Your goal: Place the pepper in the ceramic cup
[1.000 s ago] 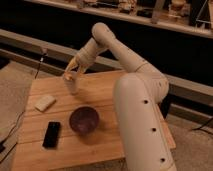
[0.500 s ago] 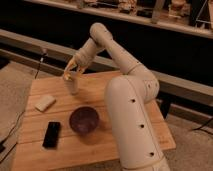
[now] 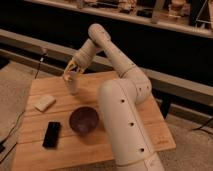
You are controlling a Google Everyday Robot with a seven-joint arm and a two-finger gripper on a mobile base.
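Hovering just above the ceramic cup [image 3: 73, 85], the claw [image 3: 71, 74]; whether clenched, cannot tell.

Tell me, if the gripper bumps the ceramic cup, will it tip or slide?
The ceramic cup looks tall and narrow, so a sideways bump probably tips it. The gripper hangs right over its mouth. On the smooth wooden table it might slide instead.

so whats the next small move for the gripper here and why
Probably release and lift straight up: the gripper sits right over the mouth of the ceramic cup at the table's far left, and no pepper is visible, so it may be hidden there.
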